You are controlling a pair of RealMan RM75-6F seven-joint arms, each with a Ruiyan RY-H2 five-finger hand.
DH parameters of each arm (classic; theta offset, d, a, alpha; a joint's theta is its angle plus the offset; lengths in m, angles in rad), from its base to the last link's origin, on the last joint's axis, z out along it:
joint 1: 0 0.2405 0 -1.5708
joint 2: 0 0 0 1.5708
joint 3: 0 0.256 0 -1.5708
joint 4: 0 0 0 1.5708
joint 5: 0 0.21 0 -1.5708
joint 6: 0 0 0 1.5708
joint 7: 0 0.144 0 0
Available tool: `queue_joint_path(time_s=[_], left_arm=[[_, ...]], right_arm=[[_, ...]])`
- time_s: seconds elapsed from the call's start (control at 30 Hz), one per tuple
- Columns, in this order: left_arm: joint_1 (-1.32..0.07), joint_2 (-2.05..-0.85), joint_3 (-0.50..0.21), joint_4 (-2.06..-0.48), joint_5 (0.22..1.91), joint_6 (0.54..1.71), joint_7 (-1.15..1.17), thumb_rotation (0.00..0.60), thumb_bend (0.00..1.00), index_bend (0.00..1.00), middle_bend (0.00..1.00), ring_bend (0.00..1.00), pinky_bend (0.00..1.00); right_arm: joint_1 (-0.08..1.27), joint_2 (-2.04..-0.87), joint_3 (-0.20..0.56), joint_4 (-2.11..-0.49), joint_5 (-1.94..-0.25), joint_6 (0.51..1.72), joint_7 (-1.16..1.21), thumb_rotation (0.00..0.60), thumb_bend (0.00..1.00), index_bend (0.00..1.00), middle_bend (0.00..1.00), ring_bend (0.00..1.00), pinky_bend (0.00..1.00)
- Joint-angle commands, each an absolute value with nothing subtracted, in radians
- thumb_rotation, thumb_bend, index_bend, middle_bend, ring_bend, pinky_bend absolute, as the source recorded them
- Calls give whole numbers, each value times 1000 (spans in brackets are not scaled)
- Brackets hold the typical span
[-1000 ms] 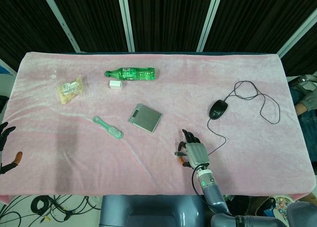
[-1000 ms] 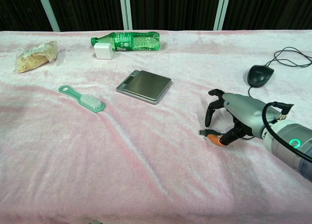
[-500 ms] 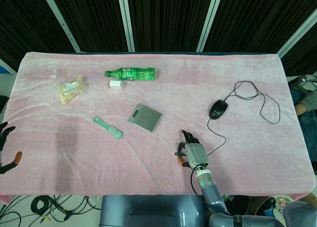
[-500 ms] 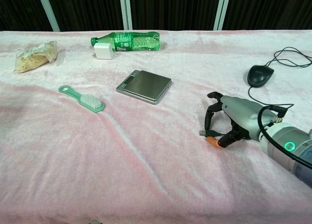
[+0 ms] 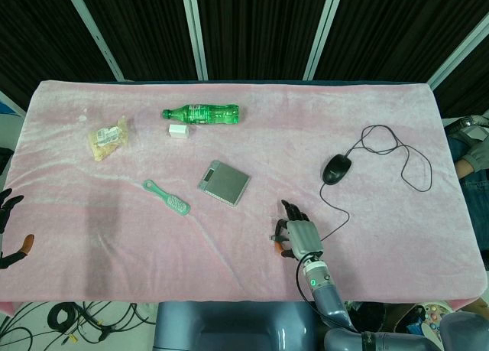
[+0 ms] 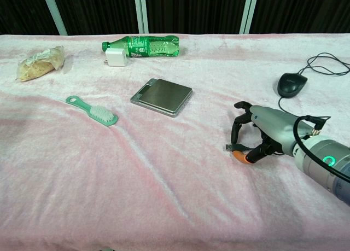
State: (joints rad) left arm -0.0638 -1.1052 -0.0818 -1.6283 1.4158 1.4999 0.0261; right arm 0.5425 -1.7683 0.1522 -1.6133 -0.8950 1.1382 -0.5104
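Note:
My right hand [image 5: 299, 236] [image 6: 262, 130] arches over the pink cloth near the front edge, fingertips down. Its orange-tipped thumb and a finger pinch the USB plug [image 6: 230, 147] at the end of the mouse cable [image 5: 336, 221]. The black mouse [image 5: 336, 168] [image 6: 291, 85] lies further back and to the right, its cable looping behind it. My left hand [image 5: 9, 227] shows only at the far left edge of the head view, off the table, fingers spread and holding nothing.
A grey pocket scale [image 5: 224, 183] [image 6: 162, 97] lies mid-table, a green brush [image 5: 166, 196] [image 6: 92, 110] left of it. At the back left are a green bottle [image 5: 202, 114] on its side, a white charger [image 5: 179, 131] and a snack bag [image 5: 108, 138].
My right hand dipped slightly leftward half a second ago and has come back; the plug stays at its thumb. Nothing else has moved.

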Motion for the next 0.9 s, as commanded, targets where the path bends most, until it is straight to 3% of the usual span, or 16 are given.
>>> queue_joint_path(time_s=[0.03,0.37,0.9], left_arm=[[-64,-1105,-81,-1628,1417,1500,26,600,339,167,59,0,0],[-63,-1104,-80,-1629,1417,1499,23,600,339,167,59,0,0],[-62,-1105,-78,-1631,1419,1500,26,600,339,167,59,0,0]], right_arm=[[544,-1750,154,-1635,-910,1132,-500,600,309,567,0,13,161],[572,-1646,191,-1749,-964,1096,-472,600,312,576,0,14,161],[548,-1456,210,-2066,-1199,1189,-427,600,312,607,0,14,161]])
